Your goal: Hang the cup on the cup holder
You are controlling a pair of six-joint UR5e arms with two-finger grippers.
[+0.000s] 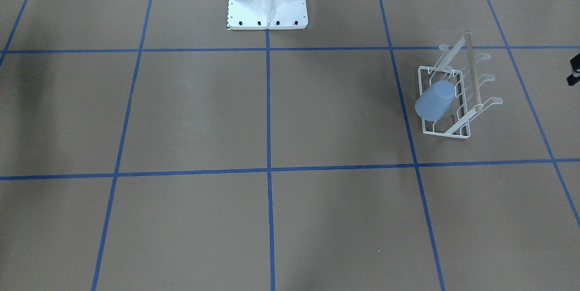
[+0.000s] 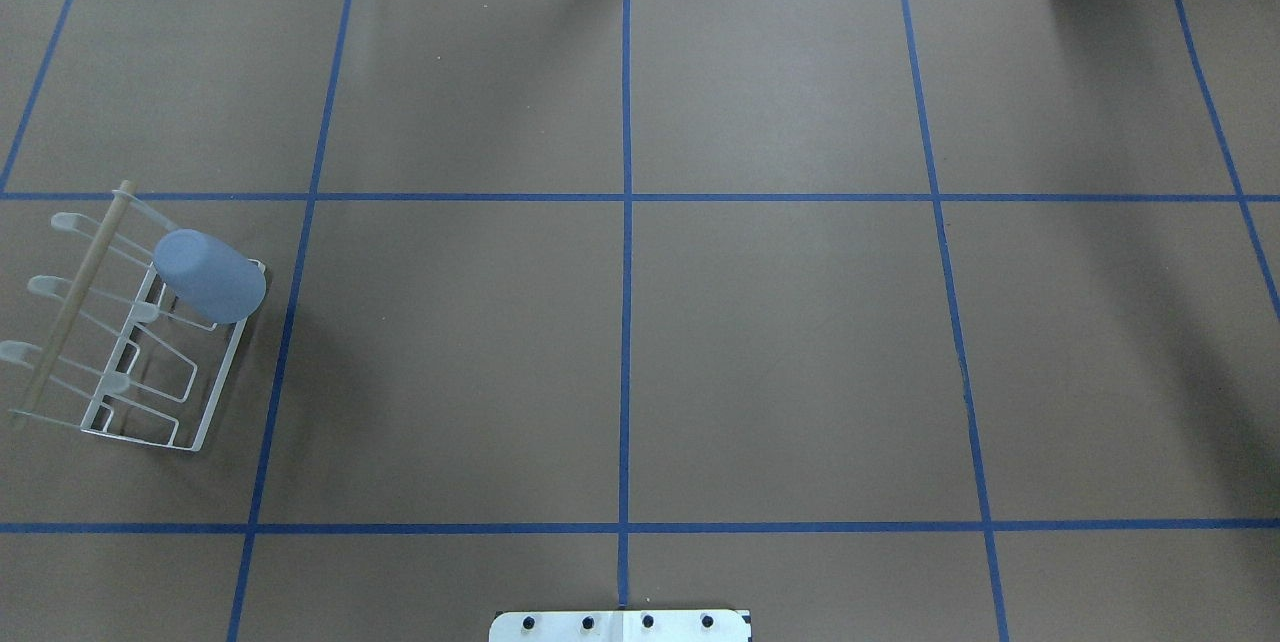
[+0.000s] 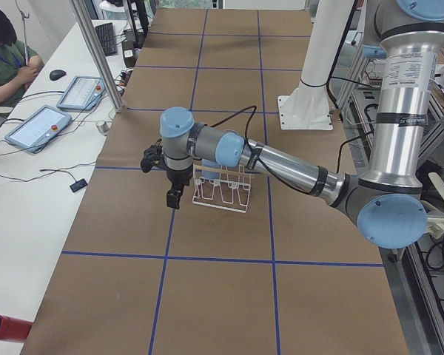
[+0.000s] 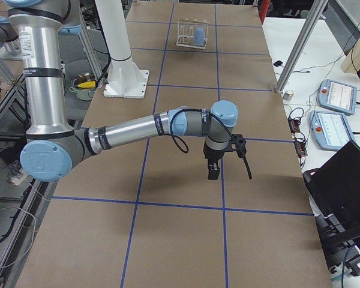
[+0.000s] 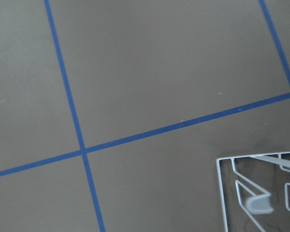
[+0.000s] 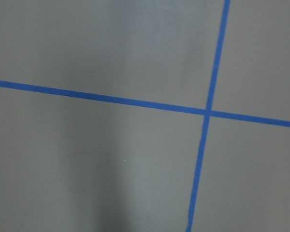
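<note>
The pale blue cup (image 1: 434,99) sits upside down and tilted on a prong of the white wire cup holder (image 1: 446,131), at one end of the rack. In the overhead view the cup (image 2: 208,274) is on the far end of the holder (image 2: 190,442), at the table's left. The holder's wooden bar (image 2: 70,312) runs along its outer side. My left gripper (image 3: 172,197) hangs just beside the holder, apart from the cup; I cannot tell if it is open. My right gripper (image 4: 213,170) hovers over bare table far from the holder; its state is unclear. The left wrist view shows a holder corner (image 5: 222,193).
Brown table cover with a blue tape grid (image 2: 626,222). The robot's white base plate (image 1: 267,14) stands at the table's middle edge. A metal post (image 3: 96,52) and tablets (image 3: 37,126) stand on the operators' side, where a person sits.
</note>
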